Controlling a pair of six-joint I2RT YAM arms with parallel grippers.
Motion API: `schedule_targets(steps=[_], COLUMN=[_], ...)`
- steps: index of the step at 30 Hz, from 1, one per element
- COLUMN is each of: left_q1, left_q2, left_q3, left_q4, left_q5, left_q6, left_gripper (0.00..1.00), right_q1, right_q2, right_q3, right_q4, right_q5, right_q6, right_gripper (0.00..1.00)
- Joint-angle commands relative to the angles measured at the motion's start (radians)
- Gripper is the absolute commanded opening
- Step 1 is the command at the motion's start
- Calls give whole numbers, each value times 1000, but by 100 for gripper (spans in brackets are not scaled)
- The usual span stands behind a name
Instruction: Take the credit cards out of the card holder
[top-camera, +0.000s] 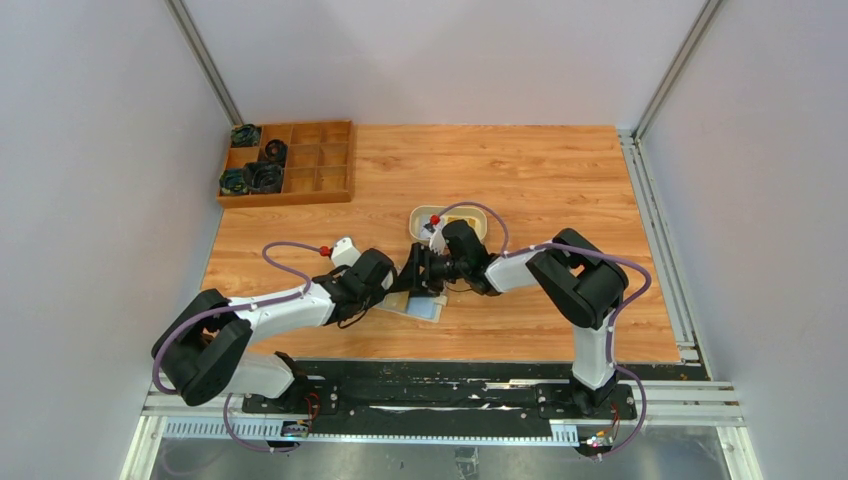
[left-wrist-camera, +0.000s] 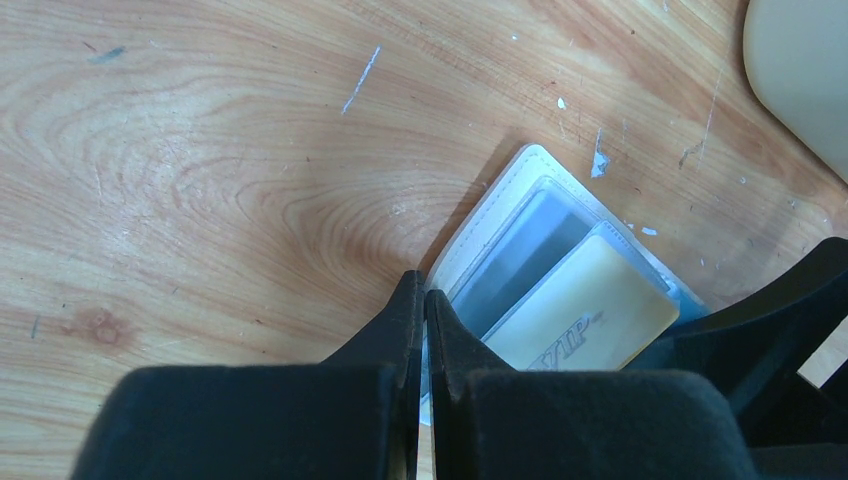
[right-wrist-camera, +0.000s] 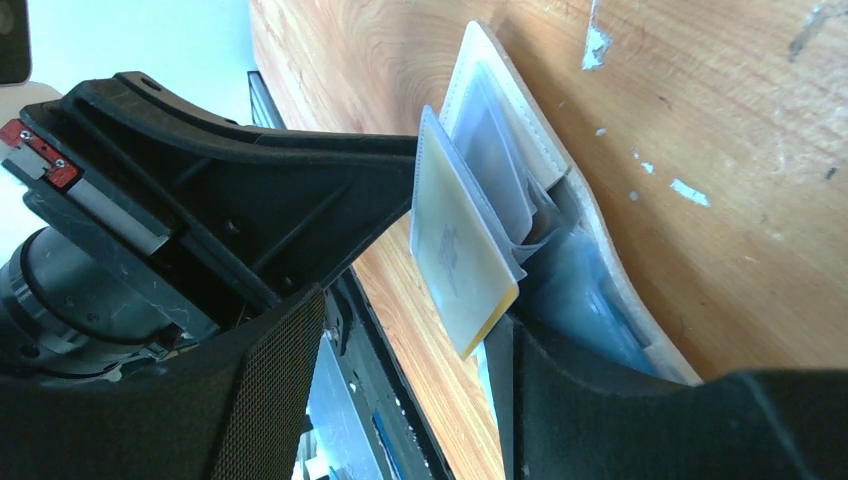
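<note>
Left end effector (left-wrist-camera: 422, 292) and right end effector (right-wrist-camera: 405, 322) crowd card holder (left-wrist-camera: 497, 212); tray (left-wrist-camera: 800, 70) near.

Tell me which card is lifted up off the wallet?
The yellow card: it tilts up, while the clear pocket beside it is empty.

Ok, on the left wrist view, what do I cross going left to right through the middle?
Bare wooden table → left fingers, shut → card holder, its cream edge → yellow card sticking out of it → right arm's black finger.
</note>
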Motion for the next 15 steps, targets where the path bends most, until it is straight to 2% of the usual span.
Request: schedule_targets(steps=[1,15], left_q1=[-15,-15], left_q2=[8,33], left_q3=[15,20], left_q4=[11,15], left_q5=[65,74], left_q6=[-12,-9], left_gripper=[0,0], right_q1=[40,-40], right_q2=[-39,-98], right_q3=[-30,-119], right_q4=[137,107], right_q5=[-79,-94], right_q6=[38,-5], right_gripper=[63,62])
